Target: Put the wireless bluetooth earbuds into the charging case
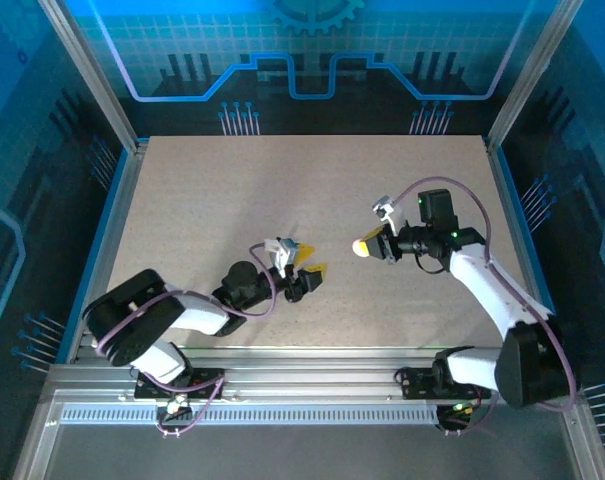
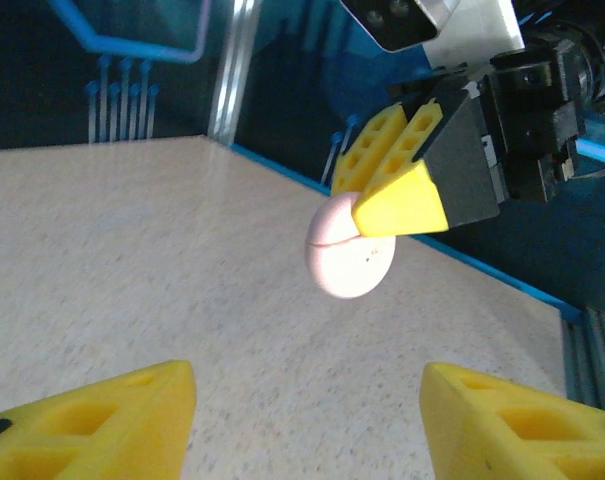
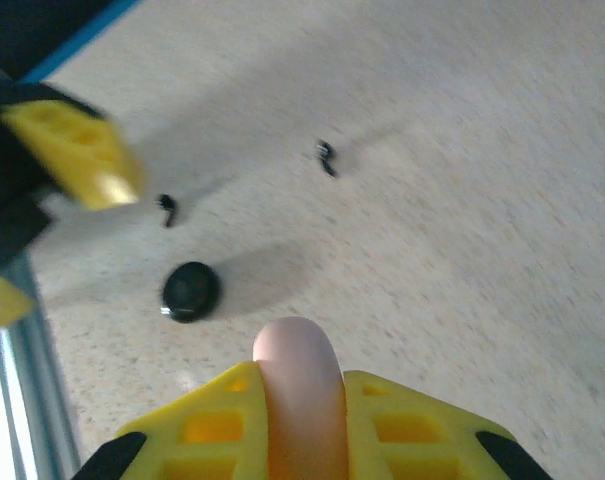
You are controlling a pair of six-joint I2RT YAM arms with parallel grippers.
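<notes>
Left gripper (image 1: 309,261): fingers apart, nothing between them, raised well over the table (image 1: 232,180). In the right wrist view, two black earbuds lie loose on the table, one (image 3: 167,208) near the left gripper's yellow fingertip, the other (image 3: 326,157) well apart to its right. A black round case (image 3: 190,290) rests just beside the first earbud. Right gripper (image 1: 370,245): raised off the table, clamped on a pale pink round case (image 2: 350,255), which appears closed and shows a seam line.
</notes>
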